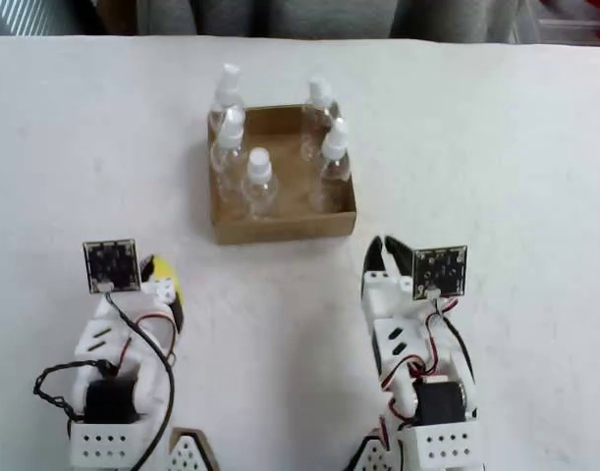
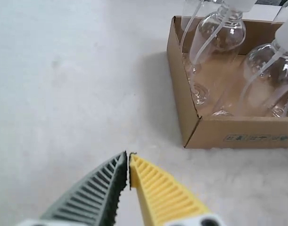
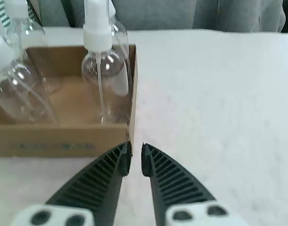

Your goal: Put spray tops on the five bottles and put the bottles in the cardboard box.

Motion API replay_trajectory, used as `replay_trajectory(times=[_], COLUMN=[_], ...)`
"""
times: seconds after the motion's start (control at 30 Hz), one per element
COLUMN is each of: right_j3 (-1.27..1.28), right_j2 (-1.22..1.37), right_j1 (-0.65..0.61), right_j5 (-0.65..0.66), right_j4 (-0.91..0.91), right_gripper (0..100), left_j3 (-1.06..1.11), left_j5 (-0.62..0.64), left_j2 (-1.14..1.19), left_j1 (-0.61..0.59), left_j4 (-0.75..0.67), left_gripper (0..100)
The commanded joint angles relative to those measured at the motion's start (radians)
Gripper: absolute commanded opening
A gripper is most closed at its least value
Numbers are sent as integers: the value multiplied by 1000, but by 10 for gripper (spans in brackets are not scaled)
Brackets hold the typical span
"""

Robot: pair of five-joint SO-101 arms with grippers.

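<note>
**High view:** The cardboard box (image 1: pixel 280 232) sits mid-table (image 1: pixel 506 147). All five bottles (image 1: pixel 259 183) stand upright inside it, three along one side and two along the other, and each is capped with a white spray top (image 1: pixel 319 93). This view shows both arms at once. They lie low at the near edge and point toward the box. The left claw (image 1: pixel 158 269) is well short of the box and off its near left corner. The right claw (image 1: pixel 386 251) is close to the near right corner but apart from it.

**Left wrist view:** The left claw (image 2: pixel 128 158) is closed on nothing, its grey and yellow tips meeting just above the bare table. This view brings out what the high view blurs, the thin dip tubes running down inside the clear bottles. It also shows the near left corner of the box, its flap edge standing up.

**Right wrist view:** The right claw (image 3: pixel 135 151) has two black fingers with a narrow slit between the tips, so it is slightly open and holds nothing. The slit lines up with the box's near right corner just beyond. The nearest bottle stands right against that wall.
</note>
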Motion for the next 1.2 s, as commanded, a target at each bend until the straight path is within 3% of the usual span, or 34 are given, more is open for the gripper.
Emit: replay_trajectory(times=[0.0, 0.27, 0.57, 0.7, 1.17], right_j3=[12, 8, 12, 12, 12], right_j2=[4, 5, 5, 5, -19], right_j1=[7, 7, 8, 7, 5], right_j5=[-9, -9, -2, -3, -2], right_j4=[39, 278, 418, 590, 595], right_gripper=[19, 24, 24, 23, 21], left_j3=[-2, -2, -2, -2, -2], left_j5=[-6, -6, -6, -6, -9], left_j2=[-5, -5, -5, -5, -7], left_j1=[10, 13, 15, 15, 53], left_j4=[40, 184, 279, 313, 396], left_gripper=[23, 23, 23, 23, 24])
